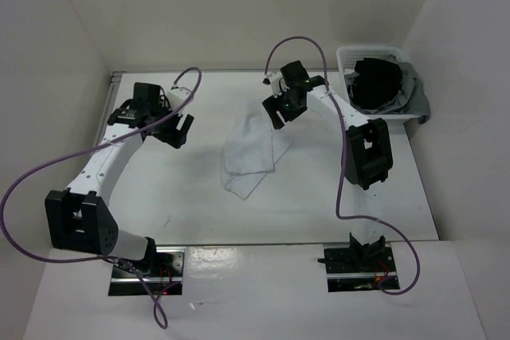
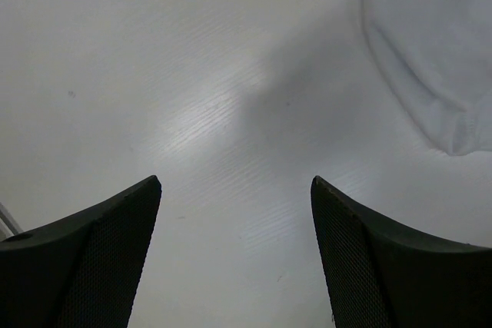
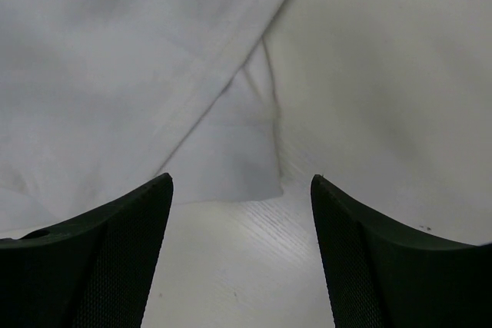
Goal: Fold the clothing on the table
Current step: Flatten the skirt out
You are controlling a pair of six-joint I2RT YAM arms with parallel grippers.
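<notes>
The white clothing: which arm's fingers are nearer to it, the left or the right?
The right. The right fingers hang at the far right edge of the clothing; the left fingers are over the table, off to the cloth's left, apart from it.

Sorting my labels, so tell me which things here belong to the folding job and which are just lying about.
Job: white clothing; table.
Lying about: white basket; dark garment inside it.

A robotics lab test cell: bare white walls (image 1: 239, 5) box in a white table (image 1: 191, 197) with bolted-on cabled arms (image 1: 103, 157)
</notes>
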